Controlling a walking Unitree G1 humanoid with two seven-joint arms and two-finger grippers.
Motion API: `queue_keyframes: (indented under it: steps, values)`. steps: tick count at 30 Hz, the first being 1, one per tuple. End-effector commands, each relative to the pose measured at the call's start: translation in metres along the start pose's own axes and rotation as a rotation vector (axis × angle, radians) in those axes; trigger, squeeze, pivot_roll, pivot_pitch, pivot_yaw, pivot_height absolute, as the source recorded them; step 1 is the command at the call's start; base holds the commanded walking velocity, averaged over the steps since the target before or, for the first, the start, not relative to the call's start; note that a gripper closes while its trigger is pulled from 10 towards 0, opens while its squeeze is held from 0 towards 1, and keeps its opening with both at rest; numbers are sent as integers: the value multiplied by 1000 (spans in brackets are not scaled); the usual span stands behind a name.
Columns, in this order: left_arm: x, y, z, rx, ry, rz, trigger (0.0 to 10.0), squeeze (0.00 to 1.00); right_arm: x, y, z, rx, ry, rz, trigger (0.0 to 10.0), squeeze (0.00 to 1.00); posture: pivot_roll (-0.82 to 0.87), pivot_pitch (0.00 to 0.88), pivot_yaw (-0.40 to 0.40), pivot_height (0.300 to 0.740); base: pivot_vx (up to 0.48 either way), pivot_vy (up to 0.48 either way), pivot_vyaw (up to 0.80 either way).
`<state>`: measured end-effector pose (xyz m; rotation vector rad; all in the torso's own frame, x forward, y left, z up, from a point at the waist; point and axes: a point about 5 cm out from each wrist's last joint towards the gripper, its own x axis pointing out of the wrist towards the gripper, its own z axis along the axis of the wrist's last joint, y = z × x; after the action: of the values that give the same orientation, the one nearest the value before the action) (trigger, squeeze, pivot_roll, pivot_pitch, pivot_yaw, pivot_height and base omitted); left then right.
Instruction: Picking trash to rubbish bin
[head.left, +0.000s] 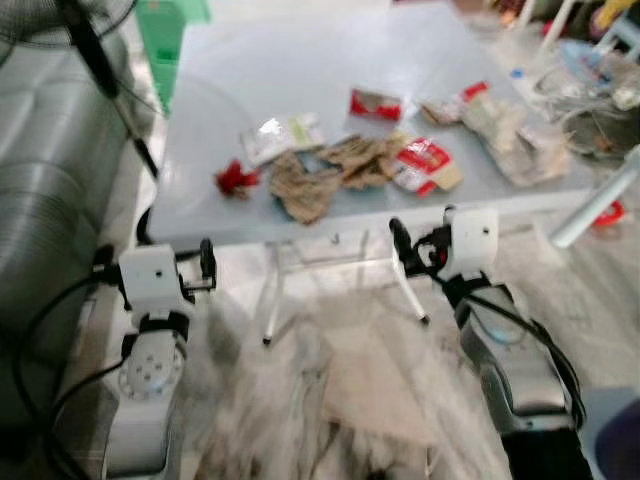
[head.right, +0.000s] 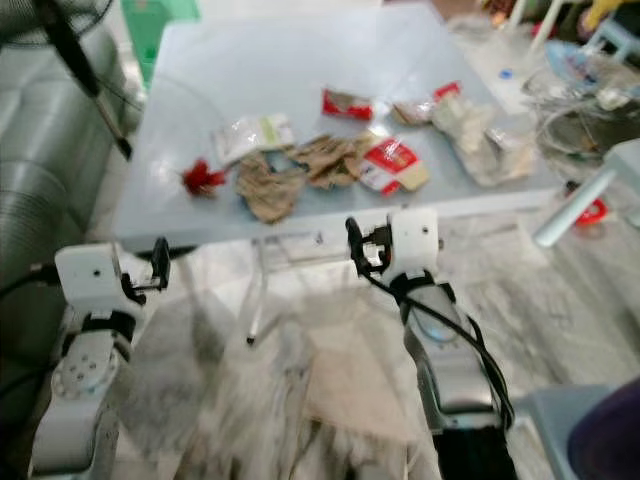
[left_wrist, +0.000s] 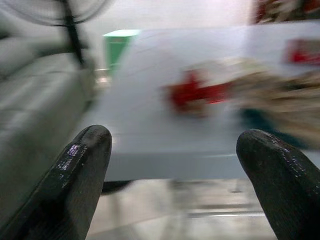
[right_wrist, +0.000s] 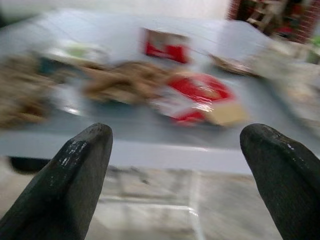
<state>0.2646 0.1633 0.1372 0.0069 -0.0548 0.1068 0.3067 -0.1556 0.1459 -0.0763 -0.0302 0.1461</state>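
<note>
Facing the low grey-blue table (head.left: 250, 90) from just short of its near edge, both arms are raised to above edge height with nothing held, which reads as an approach posture before a first pick. The left gripper (head.left: 205, 266) sits a little above table height, in front of the table's near left corner; in the left wrist view its fingers (left_wrist: 75, 165) stand wide apart, with the red crumpled scrap (left_wrist: 192, 95) between them in the line of sight, so that piece looks like its likely target. The right gripper (head.left: 400, 245) is above table height just in front of the near edge, further right; its fingers (right_wrist: 75, 160) are equally wide apart and bracket the red and white snack wrapper (right_wrist: 197, 97) lying near the edge. The trash is all on the tabletop, none of it touched by either gripper. From the robot's left: the red scrap (head.left: 236, 179) alone, a clear plastic packet (head.left: 282, 135) with green print, a heap of crumpled brown paper (head.left: 325, 172) in the middle, the red and white wrapper (head.left: 424, 163) touching the heap's right side, a second red packet (head.left: 376, 104) further back, and a pile of pale crumpled paper (head.left: 510, 135) toward the right edge. All pieces look light, thin and flattened. A grey sofa (head.left: 50, 200) and a standing fan (head.left: 85, 40) flank the table on the left. The frames are motion-blurred, so finer print is unreadable.
</note>
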Motion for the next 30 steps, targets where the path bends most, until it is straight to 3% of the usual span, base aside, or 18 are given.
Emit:
queue_keyframes:
  steps: [1, 13, 18, 25, 30]
  values:
    - [1, 12, 2, 22, -13, 42, 10000, 0, 2, 8, 6, 10, -27, 26, 10000, 0, 77, 128, -13, 740, 334, 0, 0]
    - [0, 17, 1, 79, -18, 137, 10000, 0, 2, 9, 7, 4, -34, 38, 10000, 0, 77, 127, -14, 740, 28, 0, 0]
    - [0, 12, -1, 87, -9, 116, 10000, 0, 2, 10, 8, -10, -39, 50, 10000, 0, 70, 123, -14, 740, 0, 0, 84]
    - [1, 8, -2, 87, -1, 96, 10000, 0, 2, 10, 7, -16, -35, 49, 10000, 0, 70, 123, -14, 740, 0, 0, 800]
    - [1, 7, -2, 64, 2, 73, 10000, 0, 3, 8, 6, -6, -31, 36, 10000, 0, 71, 117, -13, 740, 0, 0, 0]
